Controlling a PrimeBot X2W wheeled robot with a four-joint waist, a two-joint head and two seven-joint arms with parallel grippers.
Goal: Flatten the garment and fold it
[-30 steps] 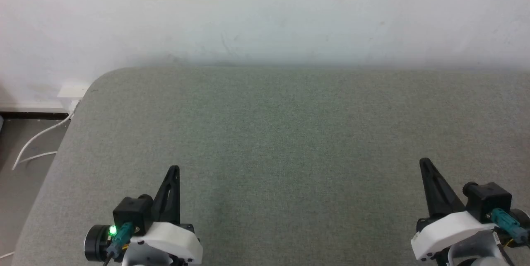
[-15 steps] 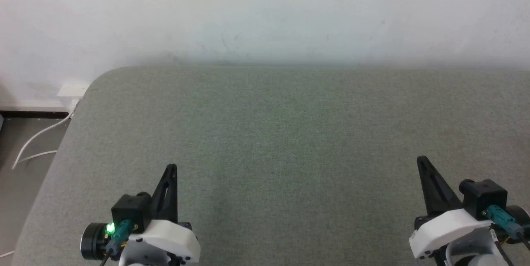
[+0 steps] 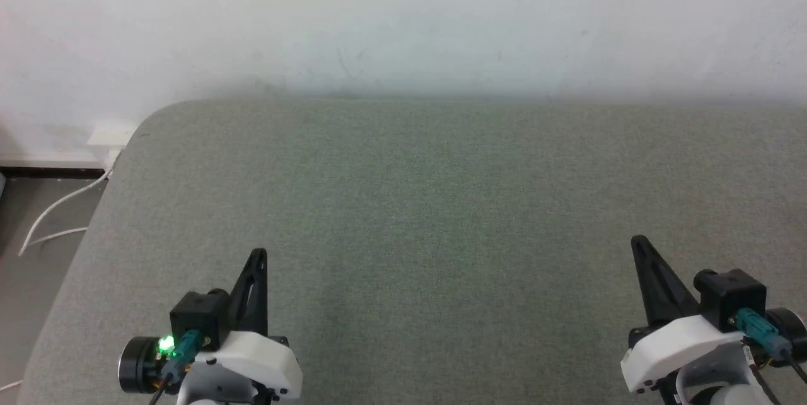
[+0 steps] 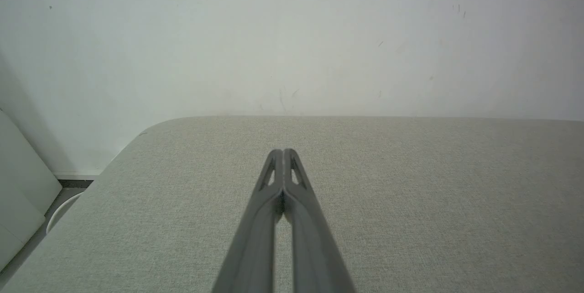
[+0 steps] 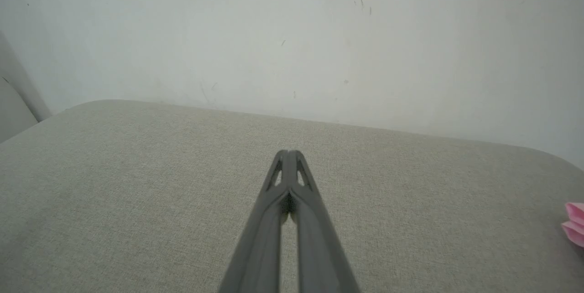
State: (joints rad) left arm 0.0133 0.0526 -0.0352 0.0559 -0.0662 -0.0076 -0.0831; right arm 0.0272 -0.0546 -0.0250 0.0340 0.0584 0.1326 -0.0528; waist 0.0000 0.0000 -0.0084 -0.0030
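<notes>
We see the garment [image 5: 575,223] as a small patch of light pink fabric at the far right edge of the right wrist view. It lies on the grey-green padded surface [image 3: 441,203] near that surface's rounded corner, well apart from both grippers. Two soft rounded folds show, one above the other; the frame cuts off the rest, so we cannot tell its shape, waistband or legs.

The left gripper [image 3: 258,253] sits at the lower left of the head view and the right gripper [image 3: 638,241] at the lower right. Both point toward the white wall [image 3: 403,14], the right one leaning slightly inward. In each wrist view the two dark fingers meet at their tips, pressed together with nothing between them, above bare cloth. A green light [image 3: 166,346] glows on the left wrist.

The lower frame edge crops both arms behind the white wrist housings. A white cable [image 3: 50,216] trails on the floor left of the surface.
</notes>
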